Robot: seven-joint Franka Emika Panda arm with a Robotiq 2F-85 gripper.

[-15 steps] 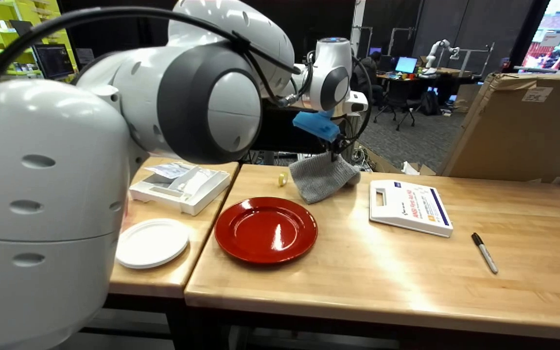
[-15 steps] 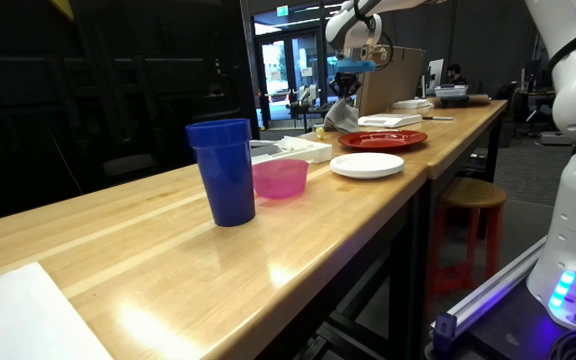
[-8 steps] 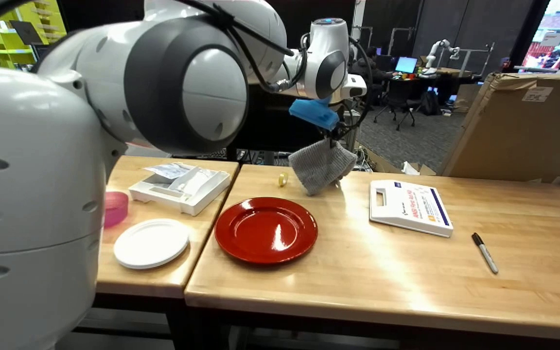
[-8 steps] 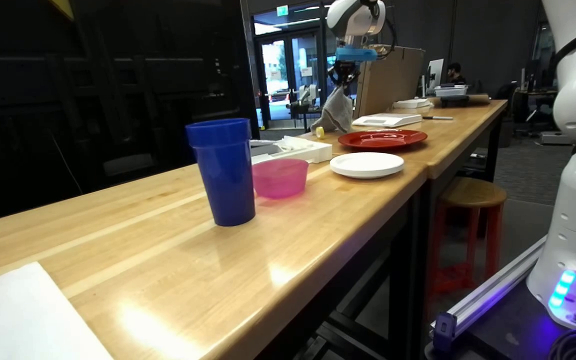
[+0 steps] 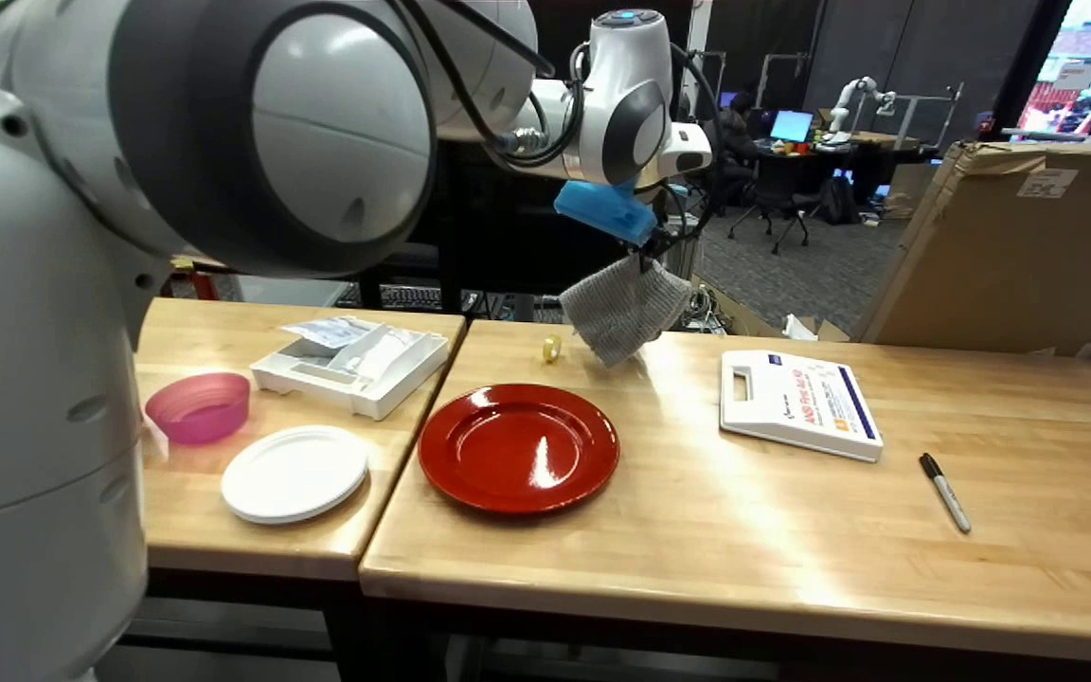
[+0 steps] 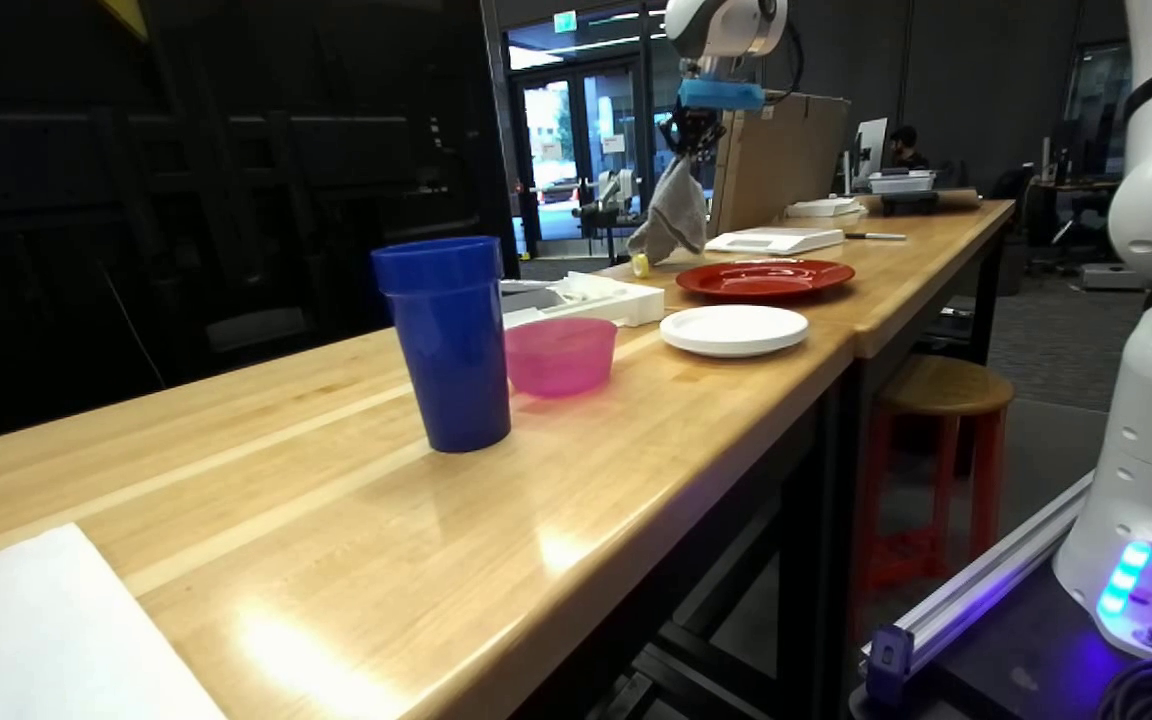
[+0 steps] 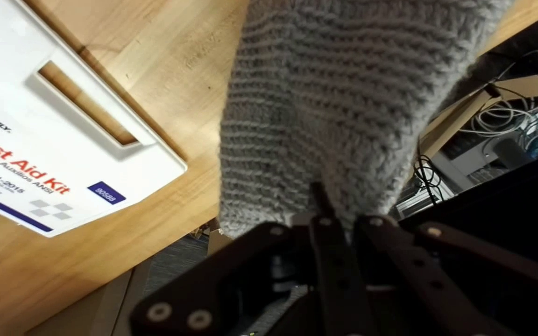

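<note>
- The wooden table (image 5: pixel 792 559) fills the lower right of an exterior view; a second table (image 6: pixel 236 420) stands beside it, a dark seam between them.
- The robot arm (image 5: pixel 34 313) stretches over toward the far edge.
- A cardboard box (image 5: pixel 1019 256) stands behind that edge.
- The red plate (image 5: pixel 519 450) lies on the table near the seam.
- A white tray (image 5: pixel 413 384) with packets in it sits on the second table.
- The first aid kit (image 5: pixel 796 407) lies flat, its label up.
- The gray knit cloth (image 7: pixel 353 93) hangs below the tool (image 5: pixel 646 261), pinched at its upper end; in the wrist view it fans out from the fingertips to the top edge, apart from the kit. Whether its lowest corner touches the table cannot be told.
- White plates (image 5: pixel 295 474) lie on the second table.
- The tool is clamped on a fold of the cloth, directly above the part that hangs.
- A blue cup (image 6: pixel 451 350) stands upright just beside a pink bowl (image 6: pixel 561 357).
- A marker (image 5: pixel 945 493) lies near the kit.
- A small tape roll (image 5: pixel 552 349) stands on edge near the cloth.
</note>
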